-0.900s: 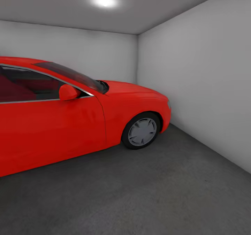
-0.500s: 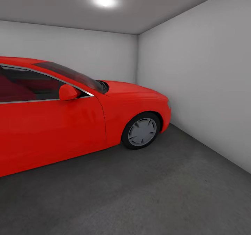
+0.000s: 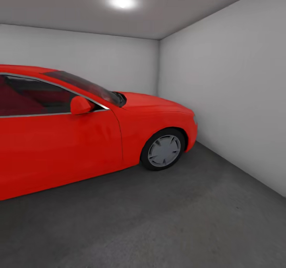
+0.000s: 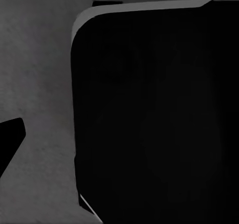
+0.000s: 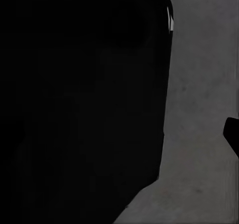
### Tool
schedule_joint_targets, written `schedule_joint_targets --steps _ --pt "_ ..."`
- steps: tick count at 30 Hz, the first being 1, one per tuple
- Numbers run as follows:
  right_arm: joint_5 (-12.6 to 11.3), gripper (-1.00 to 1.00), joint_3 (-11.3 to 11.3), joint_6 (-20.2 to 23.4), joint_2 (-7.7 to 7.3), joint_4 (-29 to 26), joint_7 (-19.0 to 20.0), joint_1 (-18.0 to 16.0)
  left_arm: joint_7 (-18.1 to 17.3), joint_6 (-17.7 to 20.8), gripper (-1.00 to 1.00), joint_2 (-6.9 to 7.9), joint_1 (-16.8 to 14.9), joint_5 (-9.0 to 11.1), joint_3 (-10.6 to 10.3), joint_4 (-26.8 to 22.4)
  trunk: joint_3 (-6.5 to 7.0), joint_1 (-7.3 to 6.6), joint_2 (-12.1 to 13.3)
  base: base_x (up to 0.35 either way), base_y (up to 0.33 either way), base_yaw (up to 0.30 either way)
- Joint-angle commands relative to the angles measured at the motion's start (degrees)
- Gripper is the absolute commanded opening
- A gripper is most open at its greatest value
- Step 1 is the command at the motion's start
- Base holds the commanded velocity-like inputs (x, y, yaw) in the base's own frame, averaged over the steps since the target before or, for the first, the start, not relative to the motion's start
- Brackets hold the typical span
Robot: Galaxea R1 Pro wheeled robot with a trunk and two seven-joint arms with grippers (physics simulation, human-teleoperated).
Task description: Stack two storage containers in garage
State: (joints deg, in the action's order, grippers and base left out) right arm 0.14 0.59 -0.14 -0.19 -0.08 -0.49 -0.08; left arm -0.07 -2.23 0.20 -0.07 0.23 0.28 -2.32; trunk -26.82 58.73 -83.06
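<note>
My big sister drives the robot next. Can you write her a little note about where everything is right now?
Pincers: both wrist views are mostly dark, so open or shut cannot be told.
Place: the robot is in the garage, facing the red car, with bare concrete floor in front and a wall on the right.
Bins: no storage container is on the visible floor.
Left: set one bin down, stack the other on top.
</note>
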Motion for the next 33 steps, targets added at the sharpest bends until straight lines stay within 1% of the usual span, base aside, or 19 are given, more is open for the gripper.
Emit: schedule_joint_targets --steps 1,15,33 --pt "0.0 1.0 0.1 0.0 -0.08 0.0 -0.1 0.0 0.0 -0.1 1.0 0.09 0.0 0.0 0.0 -0.1 -0.02 0.0 0.0 0.0 0.0 0.235" --pt "-0.1 1.0 0.0 -0.1 0.0 0.0 -0.1 0.0 0.1 -0.1 1.0 0.24 0.0 -0.2 -0.1 -0.1 0.32 0.0 0.0 0.0 0.0 0.266" --pt "0.0 1.0 -0.1 -0.1 0.06 0.1 -0.2 0.0 0.1 -0.1 1.0 0.24 0.0 -0.2 -0.1 -0.1 0.34 0.0 0.0 0.0 0.0 0.285"
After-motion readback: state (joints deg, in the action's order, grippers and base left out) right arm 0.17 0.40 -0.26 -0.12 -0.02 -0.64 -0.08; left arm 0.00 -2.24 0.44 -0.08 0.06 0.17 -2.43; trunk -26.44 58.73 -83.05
